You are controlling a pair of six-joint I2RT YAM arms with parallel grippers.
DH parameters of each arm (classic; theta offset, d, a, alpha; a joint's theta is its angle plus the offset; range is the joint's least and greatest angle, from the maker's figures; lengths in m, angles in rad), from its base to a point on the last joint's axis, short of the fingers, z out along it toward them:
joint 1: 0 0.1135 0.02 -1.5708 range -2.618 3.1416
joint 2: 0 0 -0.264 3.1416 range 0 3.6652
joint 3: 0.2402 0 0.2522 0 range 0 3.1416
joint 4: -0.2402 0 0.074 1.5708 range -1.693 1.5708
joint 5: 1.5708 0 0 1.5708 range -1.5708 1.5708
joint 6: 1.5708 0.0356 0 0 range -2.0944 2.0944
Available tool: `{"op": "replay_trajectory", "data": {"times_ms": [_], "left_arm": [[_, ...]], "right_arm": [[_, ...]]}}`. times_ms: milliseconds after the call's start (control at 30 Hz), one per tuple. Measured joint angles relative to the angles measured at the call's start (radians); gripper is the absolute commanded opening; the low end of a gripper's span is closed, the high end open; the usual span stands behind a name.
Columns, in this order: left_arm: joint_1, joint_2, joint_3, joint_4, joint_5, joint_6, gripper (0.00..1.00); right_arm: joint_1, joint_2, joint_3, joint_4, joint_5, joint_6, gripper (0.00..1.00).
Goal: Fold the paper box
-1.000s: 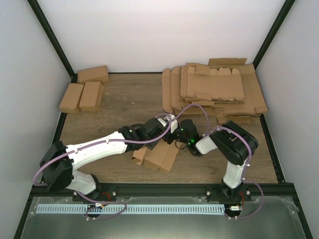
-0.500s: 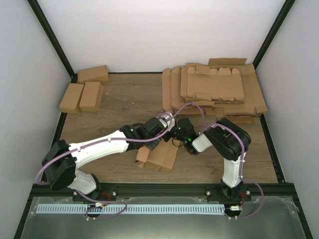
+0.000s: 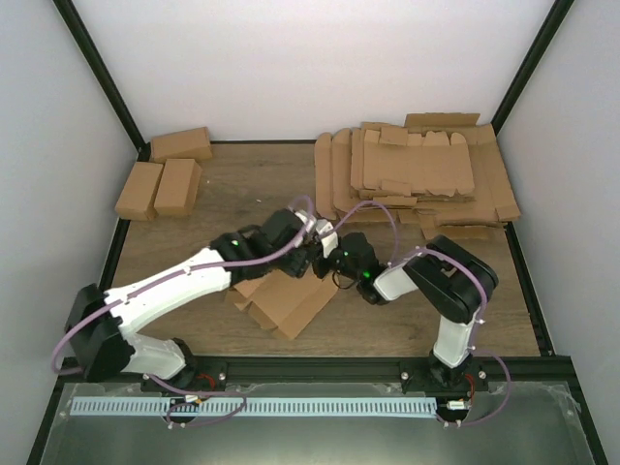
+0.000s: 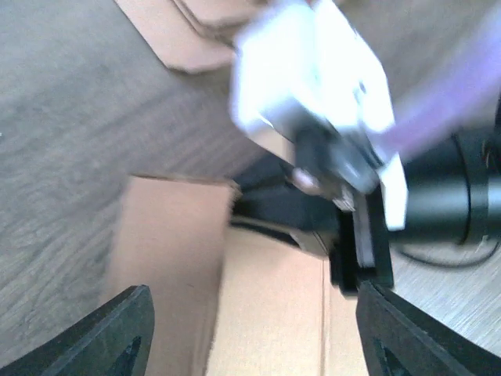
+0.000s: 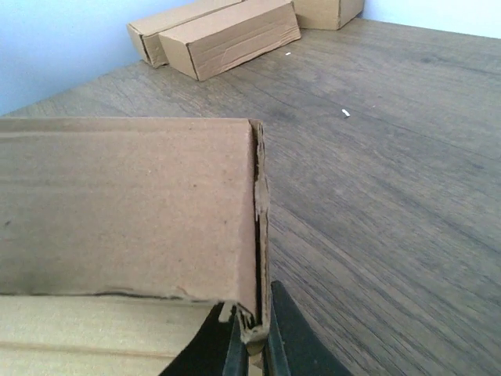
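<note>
One paper box (image 3: 283,306), right jaws pinching its edge, left jaws apart

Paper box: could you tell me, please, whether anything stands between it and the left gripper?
Nothing visible does: the paper box lies straight ahead of the open left gripper; the right gripper grips its edge.

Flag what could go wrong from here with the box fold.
1. The right pincer grips the paper box only at a thin corner edge that looks frayed; it may tear or slip out under pull.
2. The left pincer hangs open over the box with nothing held, so the sheet could pivot around the single pinch.
3. The two pincers sit crowded together above the box; a collision seems possible.
</note>
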Motion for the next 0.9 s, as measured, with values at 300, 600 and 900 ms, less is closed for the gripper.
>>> {"op": "replay_trajectory", "data": {"times_ms": [300,600,900], "left_arm": [[0.259,-0.106,0.029,0.045,0.180,-0.065,0.70],[0.348,0.002,-0.138,0.137,0.407,-0.110,0.62],[0.366,0.051,-0.159,0.216,0.494,-0.138,0.61]], "right_arm": [[0.081,-0.147,-0.049,-0.174,0.162,0.016,0.04],[0.137,-0.175,-0.089,-0.263,0.281,0.082,0.19],[0.166,-0.114,-0.095,-0.185,0.350,0.085,0.28]]}}
